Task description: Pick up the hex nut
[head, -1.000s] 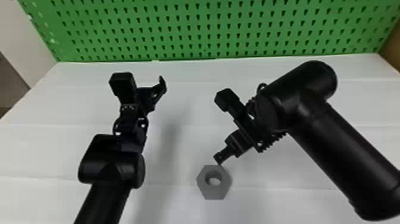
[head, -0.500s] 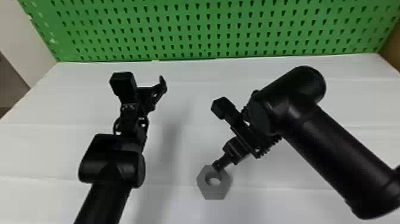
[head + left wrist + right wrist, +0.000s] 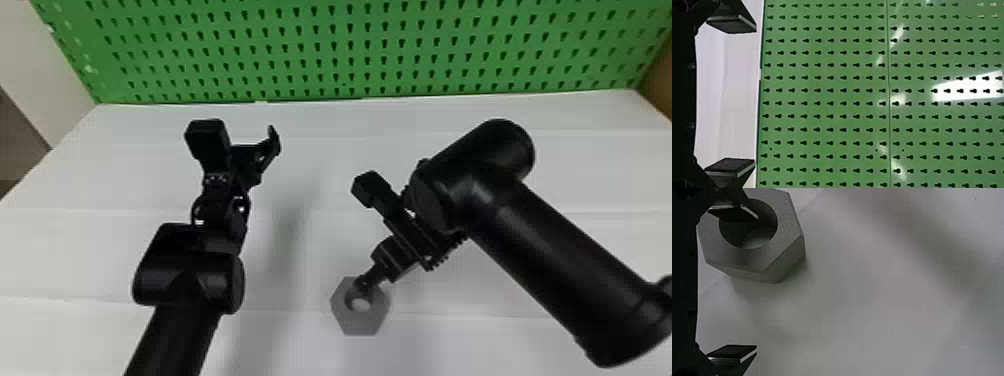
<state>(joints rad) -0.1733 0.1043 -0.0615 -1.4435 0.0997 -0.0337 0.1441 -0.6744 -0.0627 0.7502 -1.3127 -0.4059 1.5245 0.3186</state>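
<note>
At one hex nut (image 3: 362, 322) hangs the right claw (image 3: 366, 281), two fingers (image 3: 734, 213) apart, like the left claw (image 3: 245, 137).

Workshop; green pegboard (image 3: 344, 69), white table (image 3: 320, 120)

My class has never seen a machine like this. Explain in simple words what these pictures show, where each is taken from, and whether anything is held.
This is a robot with a black left arm and right arm. One camera looks forward and down from its head; another sits on each wrist, giving views turned sideways. A grey hex nut lies flat on a white table, before a green pegboard. Nothing is held. The left gripper faces the pegboard, fingers apart. The right gripper is open too, one finger at the nut's hole; whether inside or just above, I cannot tell.
</note>
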